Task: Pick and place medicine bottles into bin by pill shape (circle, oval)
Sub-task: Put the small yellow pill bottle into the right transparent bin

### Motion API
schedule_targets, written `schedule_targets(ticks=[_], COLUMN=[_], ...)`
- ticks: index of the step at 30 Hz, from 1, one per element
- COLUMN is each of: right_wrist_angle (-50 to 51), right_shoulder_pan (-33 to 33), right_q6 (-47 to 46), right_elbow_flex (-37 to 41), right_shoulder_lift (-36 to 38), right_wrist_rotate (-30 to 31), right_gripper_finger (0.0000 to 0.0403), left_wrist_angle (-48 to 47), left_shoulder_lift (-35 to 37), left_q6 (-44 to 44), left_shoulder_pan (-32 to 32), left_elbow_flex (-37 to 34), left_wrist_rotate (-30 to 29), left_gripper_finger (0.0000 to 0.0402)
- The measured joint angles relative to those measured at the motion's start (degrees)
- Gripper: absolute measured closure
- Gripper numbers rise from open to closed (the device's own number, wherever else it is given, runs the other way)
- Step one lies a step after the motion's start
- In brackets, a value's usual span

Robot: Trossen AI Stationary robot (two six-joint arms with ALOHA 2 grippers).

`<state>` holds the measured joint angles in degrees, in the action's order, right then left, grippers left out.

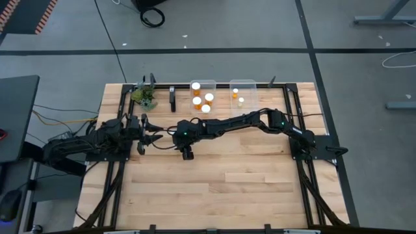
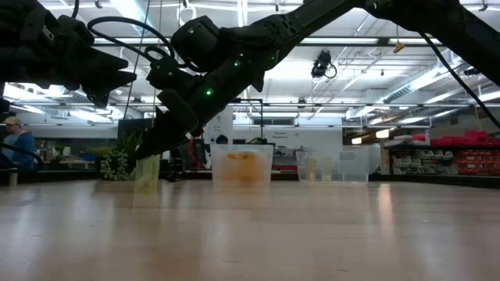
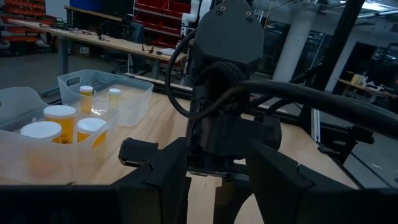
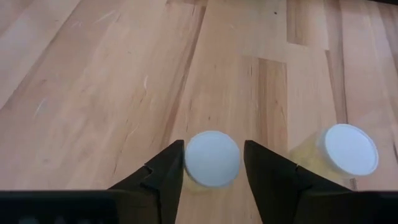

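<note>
My right gripper (image 4: 213,149) points down at the table's middle left (image 1: 187,151), its fingers on either side of a small pale-yellow bottle with a white cap (image 4: 212,158), which also shows in the low view (image 2: 147,173). A second white-capped bottle (image 4: 347,149) stands on the table close beside it. My left gripper (image 3: 217,180) is open and empty, level, just left of the right arm's wrist (image 3: 224,93). Several orange bottles stand in one clear bin (image 1: 203,84) and two in the other (image 1: 242,82). My right gripper is open around the bottle's white cap (image 4: 186,177), not yet pinching it. The fingers come from above, pointing down. The bottle stands upright with its base at the table top (image 2: 147,190).
The two clear bins stand side by side at the table's far edge. A small green plant (image 1: 144,96) and a black upright piece (image 1: 172,97) stand to their left. Bare wood lies toward the near edge (image 1: 221,195). A person sits in the room beyond (image 2: 16,144).
</note>
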<state>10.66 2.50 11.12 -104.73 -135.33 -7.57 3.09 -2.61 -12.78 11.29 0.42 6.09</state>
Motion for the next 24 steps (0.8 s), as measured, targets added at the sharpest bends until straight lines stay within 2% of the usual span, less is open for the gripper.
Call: schedule_targets(ticks=[7, 24], right_wrist_angle=[0.0, 2.3], right_shoulder_pan=[0.0, 0.7], right_q6=[0.0, -0.2], right_elbow_flex=[0.0, -0.7], right_shoulder_lift=[0.0, 0.2], right_wrist_rotate=[0.0, 0.1], right_gripper_finger=[0.0242, 0.0243], left_wrist_angle=[0.0, 0.0], left_shoulder_lift=[0.0, 0.0], left_q6=[0.0, 0.0], left_shoulder_pan=[0.0, 0.0], left_elbow_flex=[0.0, 0.0], left_wrist_rotate=[0.0, 0.0], left_gripper_finger=[0.023, 0.023])
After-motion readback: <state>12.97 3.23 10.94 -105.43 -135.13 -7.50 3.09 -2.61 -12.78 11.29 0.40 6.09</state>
